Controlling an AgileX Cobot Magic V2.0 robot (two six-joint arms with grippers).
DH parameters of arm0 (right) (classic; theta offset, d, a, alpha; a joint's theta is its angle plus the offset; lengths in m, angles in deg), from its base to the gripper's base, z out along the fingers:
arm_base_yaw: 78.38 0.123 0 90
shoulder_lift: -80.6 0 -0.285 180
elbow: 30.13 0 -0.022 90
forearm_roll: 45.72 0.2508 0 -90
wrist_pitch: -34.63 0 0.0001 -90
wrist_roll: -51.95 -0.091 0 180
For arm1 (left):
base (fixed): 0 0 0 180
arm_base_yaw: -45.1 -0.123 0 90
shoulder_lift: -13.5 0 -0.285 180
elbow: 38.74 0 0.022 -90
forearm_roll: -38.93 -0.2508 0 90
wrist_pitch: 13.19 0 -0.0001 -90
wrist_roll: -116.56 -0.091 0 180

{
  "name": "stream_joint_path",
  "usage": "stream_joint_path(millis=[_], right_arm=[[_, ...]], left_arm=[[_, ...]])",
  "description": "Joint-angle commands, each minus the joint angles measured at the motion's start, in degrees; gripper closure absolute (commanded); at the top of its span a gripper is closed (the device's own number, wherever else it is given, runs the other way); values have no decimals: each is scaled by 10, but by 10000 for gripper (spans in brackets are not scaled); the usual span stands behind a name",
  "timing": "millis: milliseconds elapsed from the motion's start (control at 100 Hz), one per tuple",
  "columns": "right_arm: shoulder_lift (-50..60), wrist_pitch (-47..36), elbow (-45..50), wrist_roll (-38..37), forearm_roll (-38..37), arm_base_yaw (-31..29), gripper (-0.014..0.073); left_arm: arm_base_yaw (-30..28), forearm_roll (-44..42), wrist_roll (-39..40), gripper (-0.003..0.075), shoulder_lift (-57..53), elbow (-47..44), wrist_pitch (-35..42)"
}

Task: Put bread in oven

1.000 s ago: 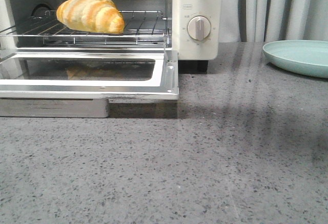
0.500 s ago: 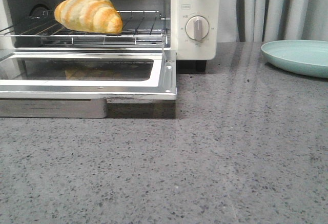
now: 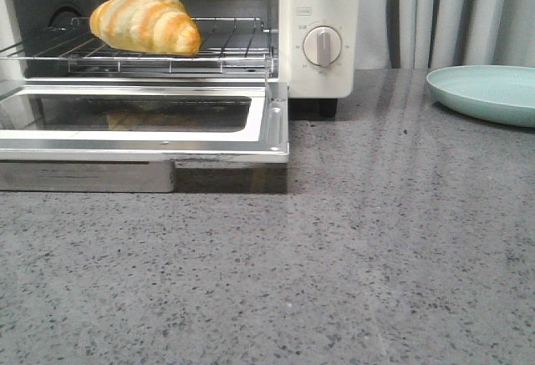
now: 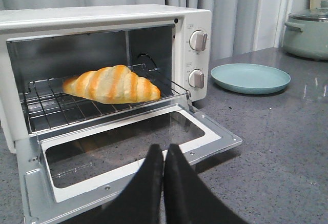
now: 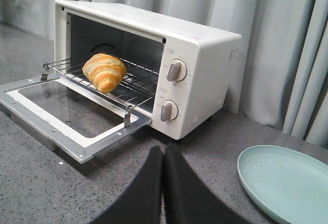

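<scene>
The bread (image 3: 146,21), a golden-brown roll with cream stripes, lies on the wire rack (image 3: 226,43) inside the cream-white oven (image 3: 322,68), whose glass door (image 3: 146,119) is folded down open. The bread also shows in the left wrist view (image 4: 111,84) and in the right wrist view (image 5: 104,71). My left gripper (image 4: 163,148) is shut and empty, held back in front of the open door (image 4: 133,152). My right gripper (image 5: 163,148) is shut and empty, above the counter in front of the oven's dial side (image 5: 174,88). Neither gripper shows in the front view.
A pale mint-green plate (image 3: 489,91) stands empty on the grey speckled counter right of the oven; it also shows in the left wrist view (image 4: 250,77) and the right wrist view (image 5: 284,183). A grey-green lidded pot (image 4: 307,32) stands further back. Curtains hang behind.
The front view has shifted very slightly. A faint shadow over the counter at the right a second ago is gone. The bread and oven door have not moved.
</scene>
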Motion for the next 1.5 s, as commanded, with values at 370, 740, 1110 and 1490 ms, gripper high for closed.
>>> stream_joint_path(millis=[370, 740, 1110, 1490], right_arm=[[-6, -41, -14, 6, -8, -4, 642], [-6, -41, -14, 6, -8, -4, 642], [-6, -41, -14, 6, -8, -4, 642], [-6, -41, -14, 6, -8, -4, 642]], left_arm=[[-13, -95, 6, 741, -12, -2, 34], [-169, -94, 98, 741, -17, -188, 234], [-179, -94, 114, 742, -17, -215, 132], [-179, -92, 114, 741, -17, -215, 121]])
